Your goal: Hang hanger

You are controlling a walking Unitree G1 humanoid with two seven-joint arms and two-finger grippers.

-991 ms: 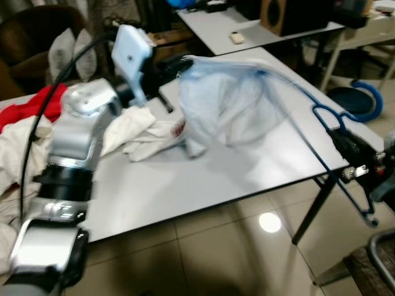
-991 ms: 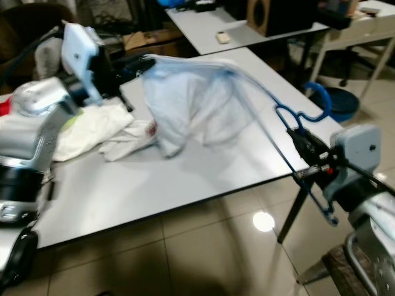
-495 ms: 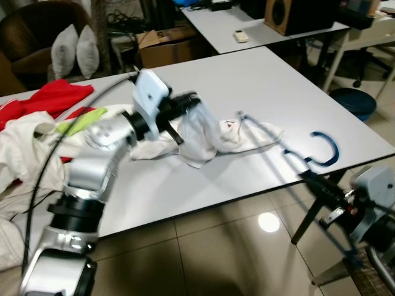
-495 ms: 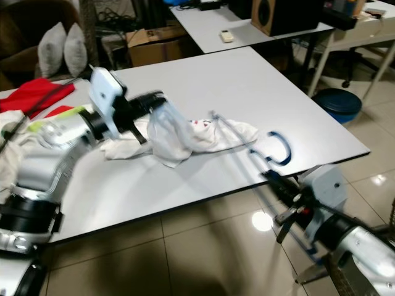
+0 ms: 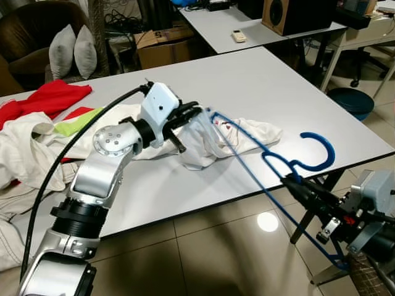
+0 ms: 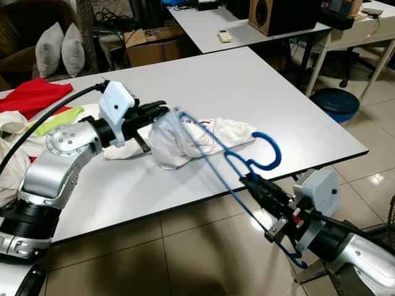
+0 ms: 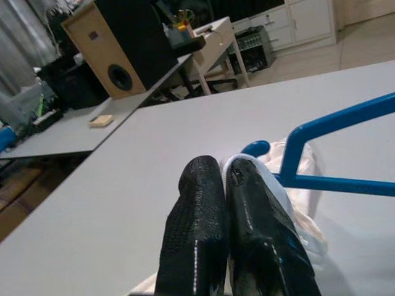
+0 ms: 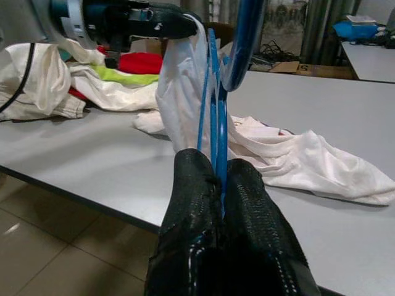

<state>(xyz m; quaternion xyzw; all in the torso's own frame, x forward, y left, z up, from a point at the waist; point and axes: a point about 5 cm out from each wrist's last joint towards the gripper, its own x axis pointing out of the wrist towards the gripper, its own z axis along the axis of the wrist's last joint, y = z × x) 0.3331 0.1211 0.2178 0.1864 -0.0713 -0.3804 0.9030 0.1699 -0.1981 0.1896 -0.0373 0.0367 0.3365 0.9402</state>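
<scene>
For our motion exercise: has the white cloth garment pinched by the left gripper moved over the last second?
Yes. The white cloth garment has come down from midair onto the grey table, still pinched by the left gripper.

Right end effector [image 8: 221, 185] clamps blue hanger [image 8: 213, 98] — white garment [image 8: 278, 154] draped on table [image 8: 92, 154].

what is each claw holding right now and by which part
The right claw grips the blue hanger by its frame just below the hook. The left claw pinches a raised fold of the white shirt.
</scene>
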